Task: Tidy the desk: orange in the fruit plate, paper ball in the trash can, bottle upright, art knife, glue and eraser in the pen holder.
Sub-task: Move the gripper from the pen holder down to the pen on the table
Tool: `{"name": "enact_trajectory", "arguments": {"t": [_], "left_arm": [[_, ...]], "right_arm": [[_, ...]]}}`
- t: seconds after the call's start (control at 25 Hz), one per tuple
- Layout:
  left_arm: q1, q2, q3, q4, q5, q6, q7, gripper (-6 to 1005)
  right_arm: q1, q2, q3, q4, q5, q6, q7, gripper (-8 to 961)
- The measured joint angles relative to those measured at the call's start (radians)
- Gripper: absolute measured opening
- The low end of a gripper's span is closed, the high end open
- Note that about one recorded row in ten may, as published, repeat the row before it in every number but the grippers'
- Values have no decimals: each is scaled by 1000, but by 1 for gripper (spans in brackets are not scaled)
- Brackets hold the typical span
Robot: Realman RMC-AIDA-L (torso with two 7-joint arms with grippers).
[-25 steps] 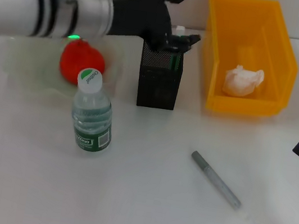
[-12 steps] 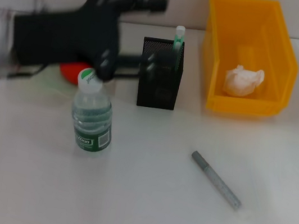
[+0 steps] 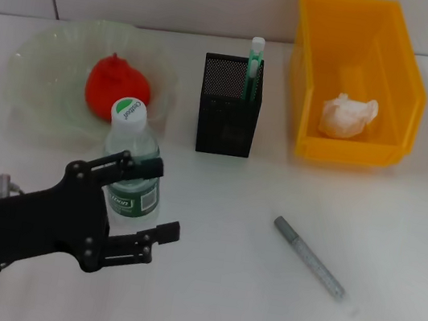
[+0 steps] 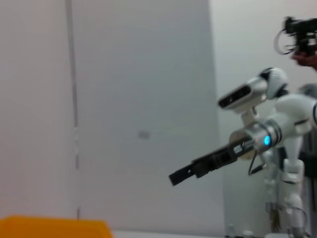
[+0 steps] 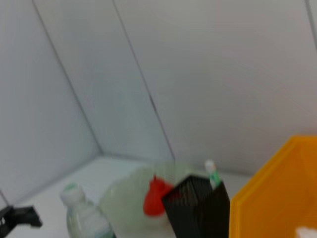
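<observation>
Orange [image 3: 116, 88] in plate [image 3: 40, 100], paper ball [image 3: 349, 116] in bin [image 3: 357, 77], bottle [image 3: 130, 159] upright left of holder [image 3: 228, 106], knife [image 3: 309, 257] left on desk; left gripper [image 3: 149, 207] open, empty, beside bottle.

- White table [image 3: 397, 238] carries everything.
- Directly on it: fruit plate [image 3: 38, 112], upright bottle [image 3: 132, 165], pen holder [image 3: 227, 118], trash can [image 3: 357, 77].
- Grey pen-like stick [image 3: 309, 257] lies flat.
</observation>
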Motion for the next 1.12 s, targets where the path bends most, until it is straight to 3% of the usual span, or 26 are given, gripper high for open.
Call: {"name": "enact_trajectory", "arguments": {"t": [0.04,0.08,0.12,0.24,0.32,0.44,0.56,0.72,0.84,1.12], "left_arm": [[-2,0,-10,-29,0,-9,0,795],[-2,0,-10,-29,0,-9,0,795],[-6,-1,-43,-109,-1,-29,23,795],[-6,-1,-47,-124,-2,-30,32,795],[-6,-1,-48,-134,-2,-32,39,795],[-8,-1,-43,-154,-3,-40,42,795],[-8,-4,-45,-156,-2,-46,36,795],[-8,-5,-44,-156,-2,-47,36,795],[-10,-7,-34,-159,-2,-50,43,795],[-18,-9,-31,-167,-2,-52,50,795]], "right_arm": [[51,0,-21,-102,-105,-23,114,769],[51,0,-21,-102,-105,-23,114,769],[83,-3,-40,-149,-159,-40,176,769],[202,-26,-160,-270,-362,-133,387,769],[226,-27,-194,-292,-408,-159,412,769],[308,-22,-334,-350,-575,-200,456,769],[349,-20,-372,-347,-652,-208,496,769],[397,12,-419,-322,-757,-224,518,769],[407,64,-458,-327,-801,-226,535,769],[378,72,-600,-298,-807,-139,633,768]]}}
